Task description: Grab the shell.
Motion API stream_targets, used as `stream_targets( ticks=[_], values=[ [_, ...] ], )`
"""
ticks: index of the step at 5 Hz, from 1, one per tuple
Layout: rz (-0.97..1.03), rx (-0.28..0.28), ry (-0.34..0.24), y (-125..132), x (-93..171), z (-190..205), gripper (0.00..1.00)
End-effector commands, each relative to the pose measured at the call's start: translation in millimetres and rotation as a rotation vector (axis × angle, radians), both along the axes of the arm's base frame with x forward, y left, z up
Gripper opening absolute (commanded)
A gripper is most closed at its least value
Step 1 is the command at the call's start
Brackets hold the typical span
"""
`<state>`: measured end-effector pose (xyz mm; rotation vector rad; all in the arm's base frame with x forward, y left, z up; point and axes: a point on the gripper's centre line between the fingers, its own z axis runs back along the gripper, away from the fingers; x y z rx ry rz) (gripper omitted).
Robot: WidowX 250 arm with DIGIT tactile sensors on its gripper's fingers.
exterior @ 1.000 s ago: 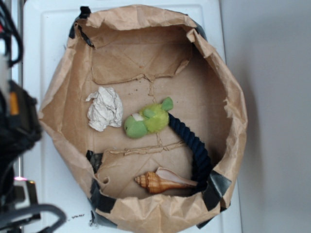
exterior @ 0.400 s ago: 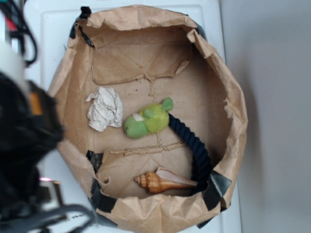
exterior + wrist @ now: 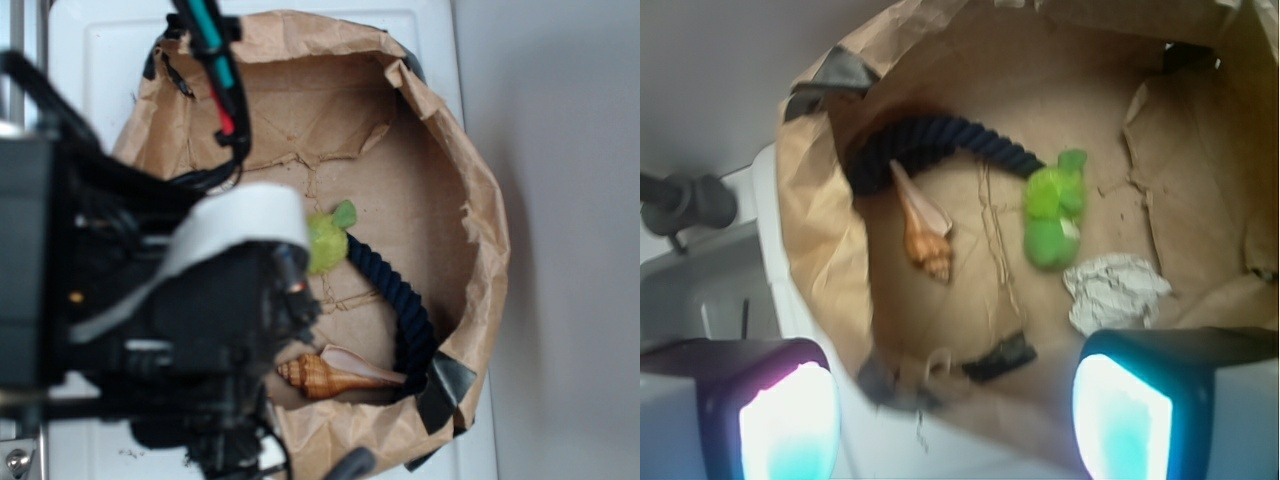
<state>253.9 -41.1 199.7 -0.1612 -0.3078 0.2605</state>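
We see a brown paper bag (image 3: 470,230) with its rim rolled down, lying open on a white surface (image 3: 100,60). The shell (image 3: 335,373) lies on the bag's floor near the lower rim in the exterior view, its ribbed orange spire pointing left and its pale lip and tail running right until they touch a dark blue rope (image 3: 395,295). In the wrist view the shell (image 3: 923,228) sits just below the rope (image 3: 940,140), tail up toward it and spire down, close to the bag's left wall (image 3: 815,250).

The rope curves from the shell's tail up to a green plush (image 3: 328,238), which it meets at one end. In the wrist view the plush (image 3: 1052,208) lies well right of the shell, and a crumpled paper ball (image 3: 1112,290) rests just below and to the right of it. The ball is hidden behind the arm in the exterior view.

The arm (image 3: 160,300) fills the left half of the exterior view, blurred, covering the bag's left side. In the wrist view the claw (image 3: 960,410) shows its two pads (image 3: 790,420) at the bottom corners, spread wide apart with nothing between them. We find it hanging above the bag's near rim, clear of the shell and touching none of the contents.
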Motion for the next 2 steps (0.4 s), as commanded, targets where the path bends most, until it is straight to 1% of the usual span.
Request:
stream_targets(
  ticks=[1, 2],
  values=[
    [-0.068, -0.007, -0.121, 28.8, 38.5, -20.0, 1.00],
    [-0.055, 0.014, -0.123, 37.6, 43.4, -34.5, 1.00]
  ],
)
